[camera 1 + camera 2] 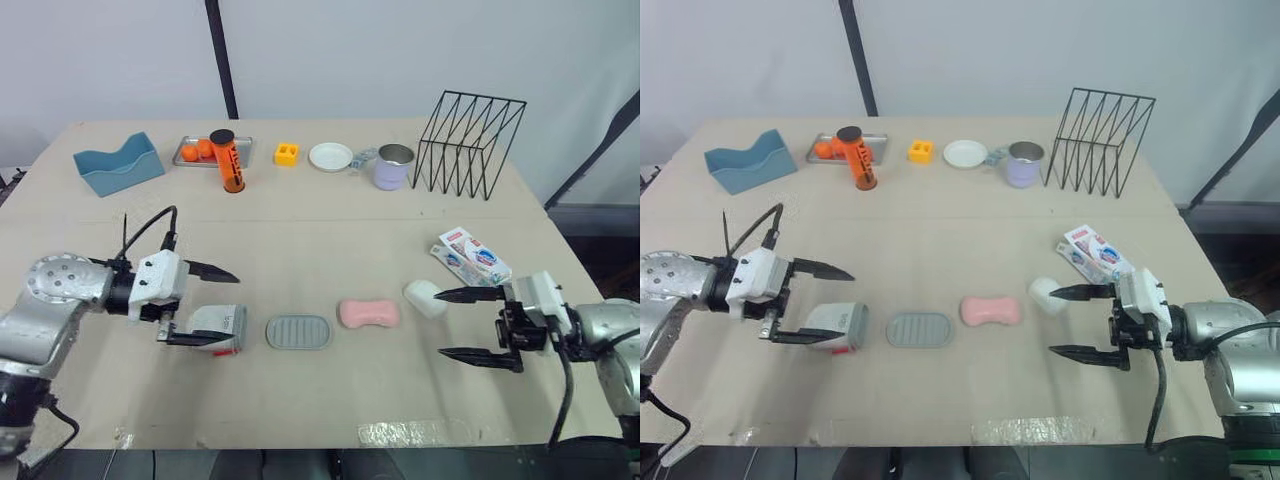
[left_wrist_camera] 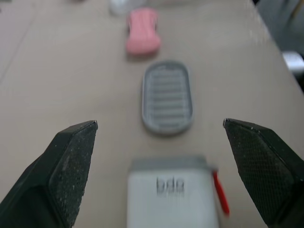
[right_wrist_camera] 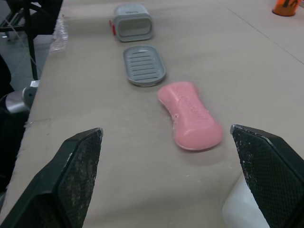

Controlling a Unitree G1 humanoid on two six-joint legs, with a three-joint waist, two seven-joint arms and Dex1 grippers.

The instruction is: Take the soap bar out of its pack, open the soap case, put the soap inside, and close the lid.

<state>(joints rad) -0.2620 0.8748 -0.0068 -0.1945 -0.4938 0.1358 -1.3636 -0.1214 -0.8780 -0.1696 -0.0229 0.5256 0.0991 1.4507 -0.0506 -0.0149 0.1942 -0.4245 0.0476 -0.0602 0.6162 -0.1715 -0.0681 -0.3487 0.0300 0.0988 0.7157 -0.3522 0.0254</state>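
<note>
the left gripper (image 1: 226, 310) has its 2 black fingers (image 2: 71, 161) spread wide, and the white soap case (image 1: 219, 325) with its red latch lies on the table (image 1: 300, 240) between them. just beyond the case lies a grey ribbed tray (image 1: 298, 331), then the pink soap bar (image 1: 368, 313), bare on the table, all 3 in a row. the right gripper (image 1: 439, 323) is spread just as wide and holds nothing; its upper fingertip sits just beside a white lump (image 1: 424, 298), perhaps a wrapper. the printed pack (image 1: 474, 256) lies near, farther back. a mug (image 1: 394, 166) and a black wire rack (image 1: 470, 142) stand side by side at the far edge.
</note>
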